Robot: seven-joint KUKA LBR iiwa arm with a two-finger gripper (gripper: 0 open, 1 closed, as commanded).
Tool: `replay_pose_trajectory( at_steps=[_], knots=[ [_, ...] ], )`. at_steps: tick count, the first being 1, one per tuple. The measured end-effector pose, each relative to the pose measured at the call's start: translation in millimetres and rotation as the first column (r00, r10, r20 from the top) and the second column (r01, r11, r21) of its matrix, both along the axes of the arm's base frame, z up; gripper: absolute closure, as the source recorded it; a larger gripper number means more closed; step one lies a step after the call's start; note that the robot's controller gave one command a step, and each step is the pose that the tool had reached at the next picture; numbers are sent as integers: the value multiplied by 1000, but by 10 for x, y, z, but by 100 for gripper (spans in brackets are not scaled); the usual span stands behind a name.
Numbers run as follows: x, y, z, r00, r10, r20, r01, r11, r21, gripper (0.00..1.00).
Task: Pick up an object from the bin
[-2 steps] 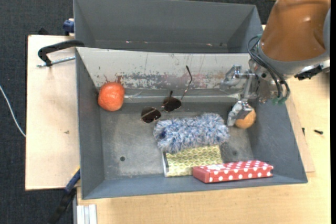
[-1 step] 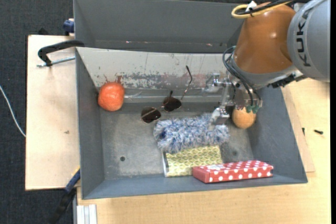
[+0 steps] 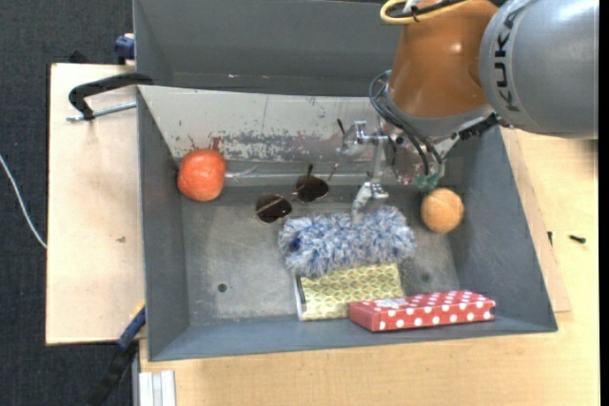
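Note:
My gripper (image 3: 369,192) hangs below the orange wrist cover at the back right of the bin, one fingertip just above the top edge of a fluffy blue-and-white mop-like bundle (image 3: 344,238). A pair of dark sunglasses (image 3: 290,197) lies to the left of the fingertip. A small orange ball (image 3: 442,210) rests to the gripper's right by the bin wall. Nothing shows between the fingers.
A larger orange-red ball (image 3: 201,175) sits at the back left. A yellow patterned cloth (image 3: 347,289) lies under the fluffy bundle, and a red box with white dots (image 3: 423,310) leans at the front wall. The left floor of the bin is bare.

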State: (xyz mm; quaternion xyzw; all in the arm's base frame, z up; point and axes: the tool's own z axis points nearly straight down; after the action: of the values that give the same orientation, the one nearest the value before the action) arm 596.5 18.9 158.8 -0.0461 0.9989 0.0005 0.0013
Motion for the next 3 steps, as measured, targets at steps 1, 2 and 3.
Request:
replay_pose_trajectory(
  at_steps=[1, 2, 3],
  knots=[
    [-27, -102, -227, 1000, 15, 0, -15, 1000, 0, 0],
    [-172, -65, -816, 999, 54, 1, -54, 999, -1, 0],
    [-155, -67, -754, 998, 58, 4, -58, 998, -1, 100]
  ],
)
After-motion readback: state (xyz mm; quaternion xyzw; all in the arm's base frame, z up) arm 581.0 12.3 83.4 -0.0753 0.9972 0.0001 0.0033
